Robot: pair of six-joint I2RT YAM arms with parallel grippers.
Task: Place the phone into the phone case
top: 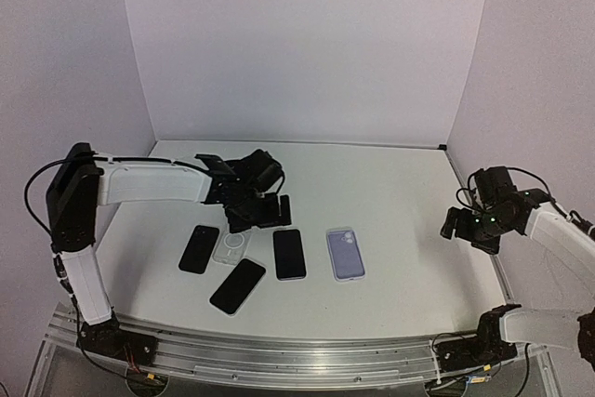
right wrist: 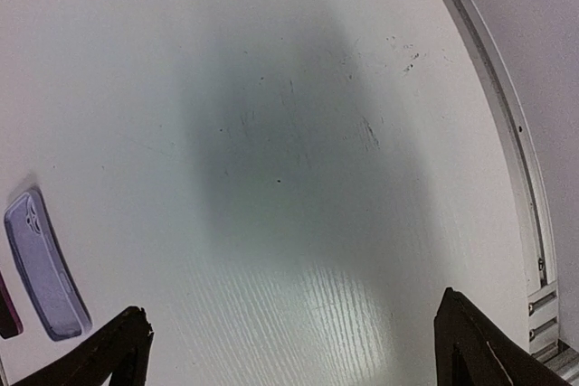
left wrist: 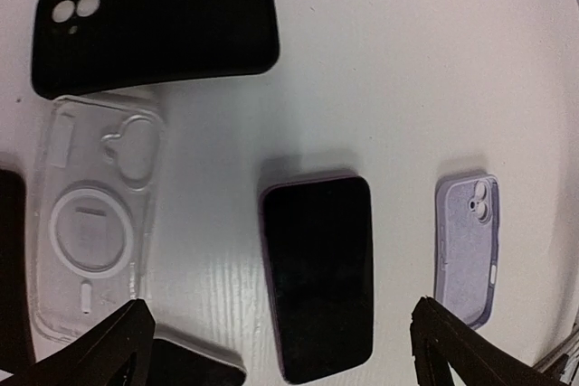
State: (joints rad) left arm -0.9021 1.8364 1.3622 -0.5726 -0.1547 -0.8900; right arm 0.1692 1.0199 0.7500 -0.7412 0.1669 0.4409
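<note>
White worktop (top: 390, 192) carries a dark-screened phone (left wrist: 317, 277) lying flat, screen up, between a clear case (left wrist: 95, 223) and a lilac case (left wrist: 466, 246), apart from both, with a black case (left wrist: 154, 29) just beyond the clear one. The left tool (top: 263, 214) hangs above these things, its jaws spread wide and holding nothing. The right tool (top: 462, 226) hovers over the worktop's right side, well apart from them, likewise wide open and empty

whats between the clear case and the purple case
A phone, screen up, lies between the clear case and purple case; left wrist view shows it.
</note>
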